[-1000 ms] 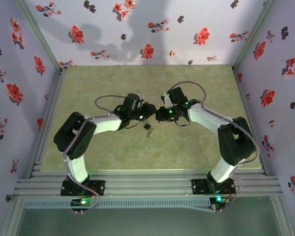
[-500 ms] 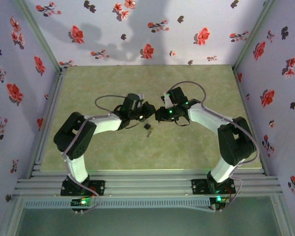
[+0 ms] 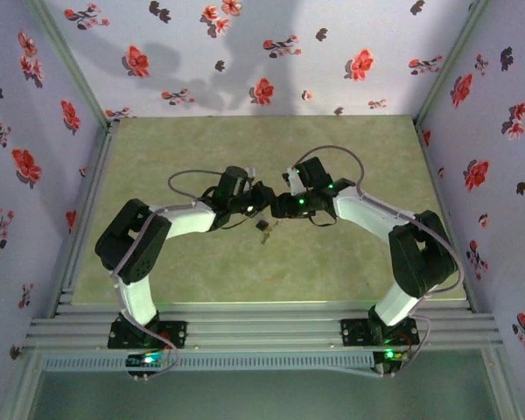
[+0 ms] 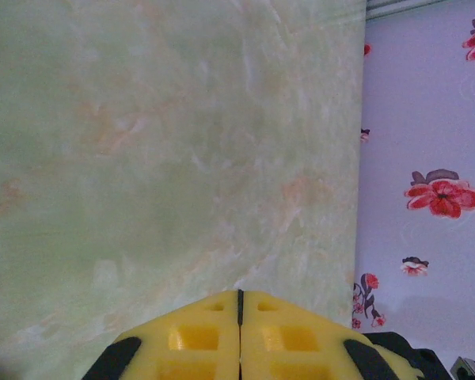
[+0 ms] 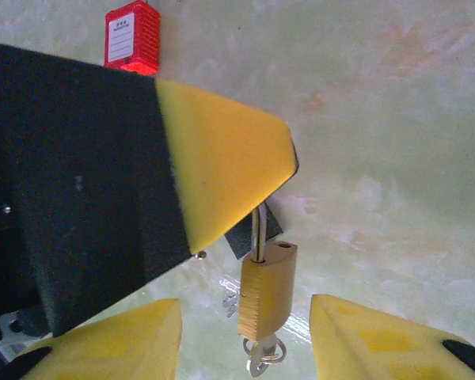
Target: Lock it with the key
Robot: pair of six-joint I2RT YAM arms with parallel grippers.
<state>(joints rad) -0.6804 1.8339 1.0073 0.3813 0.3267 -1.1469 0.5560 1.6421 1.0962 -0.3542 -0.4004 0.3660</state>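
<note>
Brass padlock [image 5: 267,289] hanging between my two arms, just above a pale green desk [image 5: 396,119].
My left end effector [image 4: 239,297] is pressed together; I judge it pinches the shackle so the body hangs free with the keyhole down. The key [image 5: 261,356] sits in the bottom of the padlock, its ring dangling. My right end effector [image 5: 245,305] stands apart on either side of the body, touching nothing, placed, I think, to reach the key. A small red block [image 5: 132,36] lies on the marbled desk farther off. Lilac walls [image 3: 262,52] printed with red flowers enclose three sides.
</note>
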